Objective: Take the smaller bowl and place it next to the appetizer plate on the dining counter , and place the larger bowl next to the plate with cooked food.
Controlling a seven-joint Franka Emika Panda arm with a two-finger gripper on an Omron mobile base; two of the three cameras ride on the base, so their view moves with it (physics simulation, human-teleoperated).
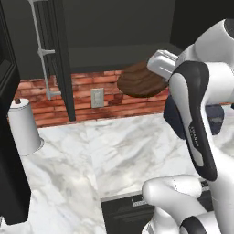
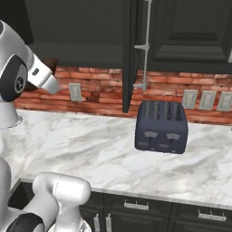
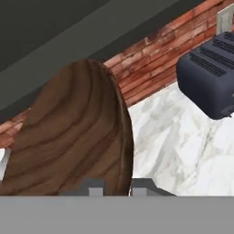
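Note:
The smaller bowl (image 1: pixel 138 81), dark brown wood with clear grain, hangs in the air in front of the brick wall, well above the marble wall counter (image 1: pixel 114 146). My gripper (image 1: pixel 151 68) is shut on its right rim. In the hand view the smaller bowl (image 3: pixel 73 137) takes up the left half, tilted on edge, and my gripper (image 3: pixel 116 188) has one fingertip on each side of its rim. The larger bowl, the appetizer plate, the plate with cooked food and the dining counter are out of view.
A dark blue toaster (image 2: pixel 161 126) stands on the counter to the right, under an open dark cabinet door (image 2: pixel 131 54). A paper towel roll (image 1: pixel 23 125) stands at the far left. Dark upper cabinets hang just above the bowl.

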